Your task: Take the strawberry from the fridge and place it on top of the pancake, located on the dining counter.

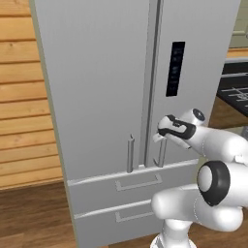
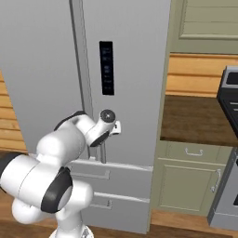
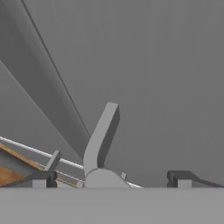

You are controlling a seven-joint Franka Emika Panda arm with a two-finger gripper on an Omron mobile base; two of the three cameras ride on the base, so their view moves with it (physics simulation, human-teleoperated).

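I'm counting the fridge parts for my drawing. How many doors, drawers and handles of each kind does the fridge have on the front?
Fridge doors: 2
Upright door handles: 2
Drawers: 2
Drawer handles: 2
Dark display panels: 1
Total: 9
The open pincer sits at the right door's handle.

arm point(image 1: 213, 145): glossy white rounded links | joints: dark bands

Kitchen corner with horizontal honey-coloured wooden plank wall point(image 1: 24, 97) and dark brown wood floor point(image 1: 34, 218).
To one side stand pale green base cabinets with thin metal handles point(image 2: 186, 181) beneath a dark brown worktop point(image 2: 190, 116), a pale green panelled upper cabinet point(image 2: 204, 23) above, and a dark stove point(image 2: 228, 153) beside them.
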